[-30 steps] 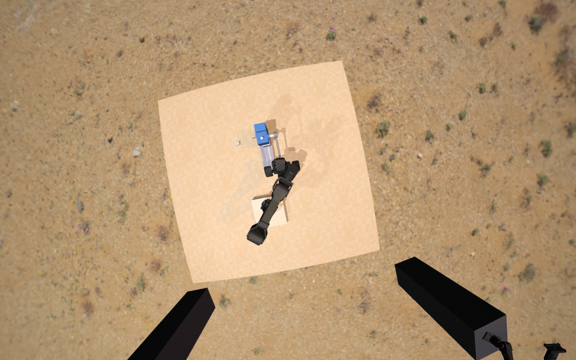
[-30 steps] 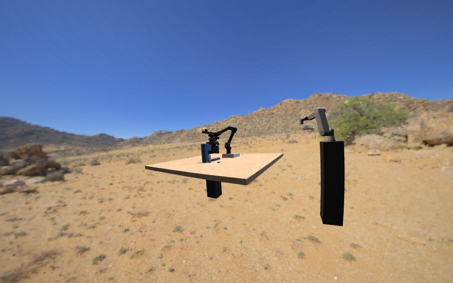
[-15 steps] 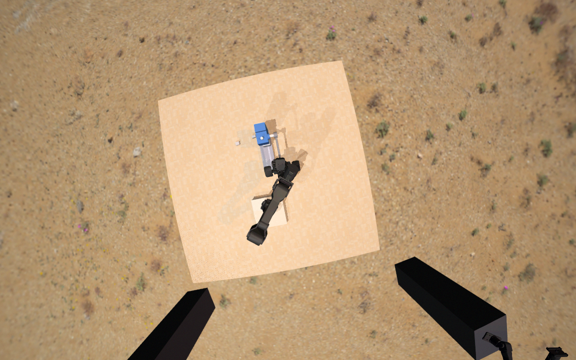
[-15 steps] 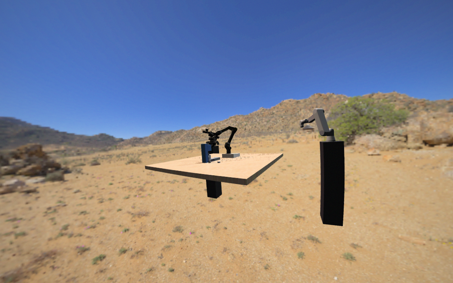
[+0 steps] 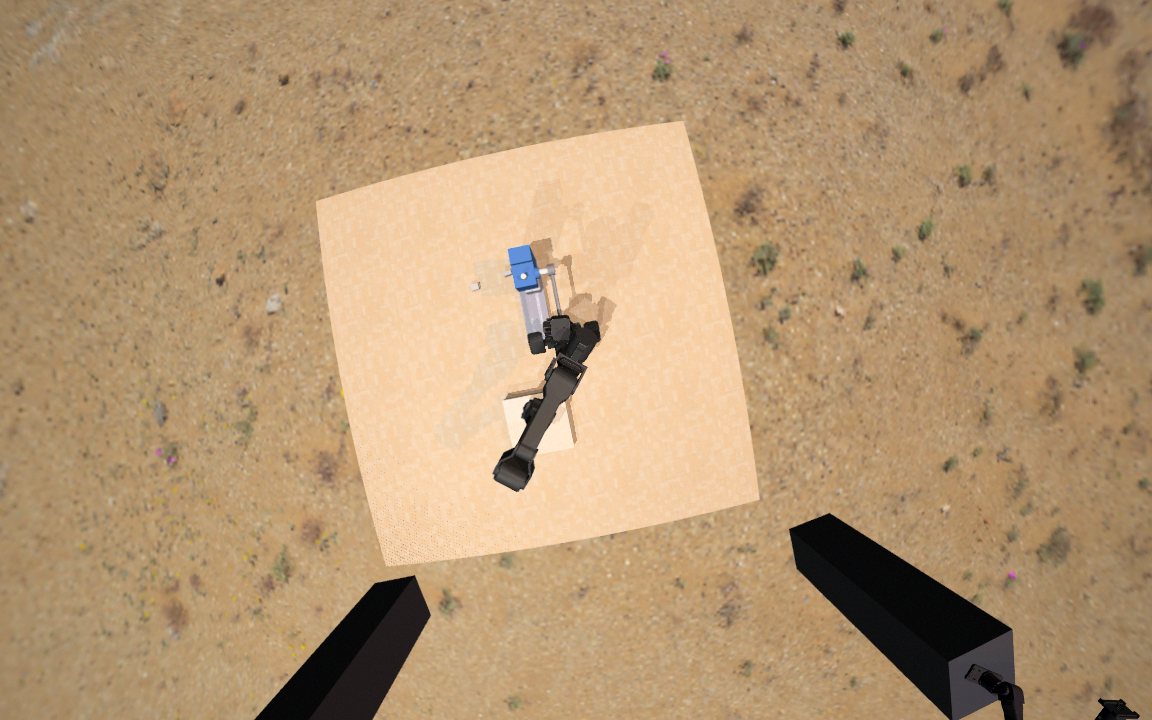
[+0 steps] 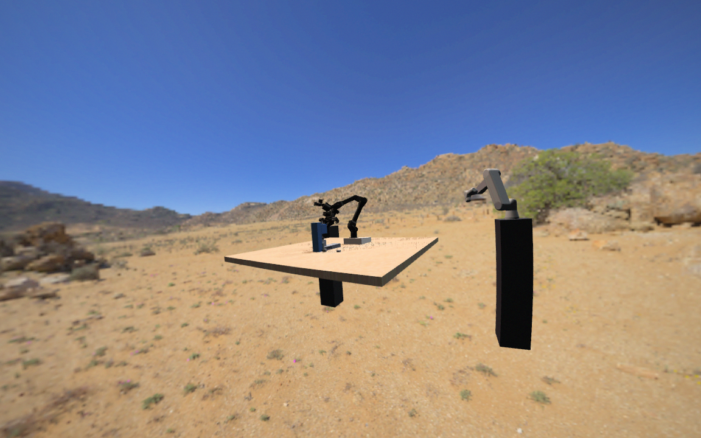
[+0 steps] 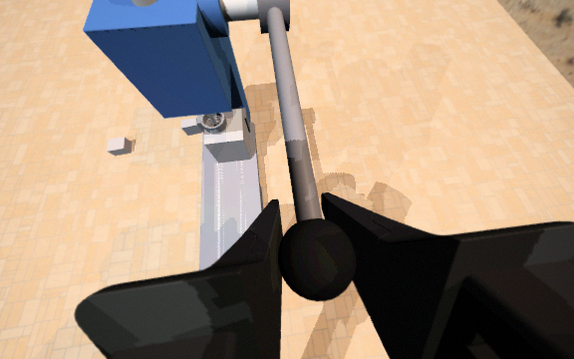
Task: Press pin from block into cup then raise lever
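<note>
Across the table, your arm rises from its pale base slab to a high, bent elbow behind the base, then reaches forward, with its wrist above the near end of the blue press. The press's pale bed runs out toward you. Your gripper is clenched on the dark knob at the end of the lever, one finger on either side; the lever runs from there to its pivot beside the press head.

The pale block sits on the bed, apart from your fingers, ahead of them and left of the lever in the wrist view. A round ring shows on its top, near the press head; you can't tell whether the pin is directly under the punch. The little pale cube lies on the table, well apart from your gripper.
</note>
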{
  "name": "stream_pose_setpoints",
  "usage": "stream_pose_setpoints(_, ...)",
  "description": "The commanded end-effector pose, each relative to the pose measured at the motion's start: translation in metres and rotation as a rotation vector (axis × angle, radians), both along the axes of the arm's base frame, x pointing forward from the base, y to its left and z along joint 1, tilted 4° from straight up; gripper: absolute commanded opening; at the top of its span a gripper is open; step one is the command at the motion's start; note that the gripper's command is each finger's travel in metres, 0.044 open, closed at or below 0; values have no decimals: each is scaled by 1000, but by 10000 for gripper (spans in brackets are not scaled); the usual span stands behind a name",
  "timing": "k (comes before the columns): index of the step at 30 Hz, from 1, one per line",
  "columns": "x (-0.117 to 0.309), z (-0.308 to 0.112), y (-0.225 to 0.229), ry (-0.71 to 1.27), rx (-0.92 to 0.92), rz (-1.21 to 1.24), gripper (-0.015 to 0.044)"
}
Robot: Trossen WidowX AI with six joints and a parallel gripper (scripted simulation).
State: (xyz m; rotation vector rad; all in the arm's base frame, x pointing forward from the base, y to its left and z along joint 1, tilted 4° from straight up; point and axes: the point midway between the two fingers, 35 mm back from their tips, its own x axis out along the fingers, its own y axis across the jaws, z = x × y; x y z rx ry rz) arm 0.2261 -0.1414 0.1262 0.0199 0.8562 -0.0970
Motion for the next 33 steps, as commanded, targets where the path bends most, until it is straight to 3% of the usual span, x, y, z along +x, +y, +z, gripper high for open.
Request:
stream_pose_setpoints(1,2,6,0,-10,-5,2,0)
stream_pose_setpoints(33,4,23,0,-11,-5,2,0)
